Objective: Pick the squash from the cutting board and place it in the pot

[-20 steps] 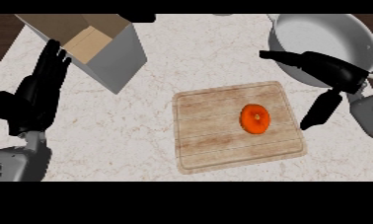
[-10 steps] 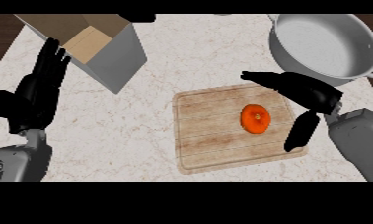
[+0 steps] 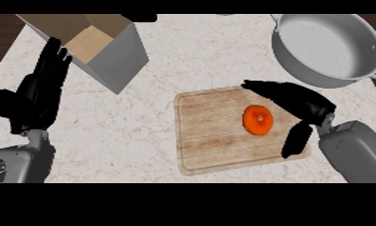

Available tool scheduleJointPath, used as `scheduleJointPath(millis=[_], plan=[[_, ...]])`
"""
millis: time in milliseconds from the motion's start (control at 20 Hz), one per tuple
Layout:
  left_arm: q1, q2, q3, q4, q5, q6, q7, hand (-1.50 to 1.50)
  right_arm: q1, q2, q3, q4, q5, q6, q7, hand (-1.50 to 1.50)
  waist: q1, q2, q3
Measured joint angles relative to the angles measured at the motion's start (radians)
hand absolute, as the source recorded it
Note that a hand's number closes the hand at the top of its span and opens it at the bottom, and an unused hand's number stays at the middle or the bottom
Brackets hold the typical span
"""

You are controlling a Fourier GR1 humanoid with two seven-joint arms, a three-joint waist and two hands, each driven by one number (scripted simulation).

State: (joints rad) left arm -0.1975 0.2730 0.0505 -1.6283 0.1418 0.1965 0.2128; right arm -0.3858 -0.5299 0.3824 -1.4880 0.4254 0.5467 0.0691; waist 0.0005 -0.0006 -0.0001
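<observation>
Squash [image 3: 258, 119]: right of centre on the cutting board [image 3: 213, 143], untouched.
Handling: likely light, stiff, smooth, apt to roll; best pinched across widest part.
Right hand [image 3: 305, 104]: fingers [image 3: 268, 87] open, spread just beside squash.
Left hand [image 3: 40, 90]: resting open, left edge.
Pot [image 3: 323, 46]: well apart on the surface [image 3: 206, 65].

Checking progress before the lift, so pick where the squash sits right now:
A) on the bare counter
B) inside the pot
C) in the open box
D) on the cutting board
D: the squash lies on the cutting board, next to the open right hand, and the pot shows only its grey inside.
</observation>
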Motion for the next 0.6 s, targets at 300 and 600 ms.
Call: scheduleJointPath(millis=[300, 600], plan=[[0.001, -0.012, 0.016, -0.019, -0.017, -0.019, 0.019, 0.0, 0.005, 0.083, -0.019, 0.062, 0.107, -0.006, -0.042, -1.5, 0.002, 0.001, 0.0], [0.01, -0.028, 0.042, 0.018, -0.023, -0.051, -0.023, 0.0, 0.021, 0.139, -0.036, 0.114, 0.213, -0.025, -0.077, -1.5, 0.002, 0.001, 0.0]])
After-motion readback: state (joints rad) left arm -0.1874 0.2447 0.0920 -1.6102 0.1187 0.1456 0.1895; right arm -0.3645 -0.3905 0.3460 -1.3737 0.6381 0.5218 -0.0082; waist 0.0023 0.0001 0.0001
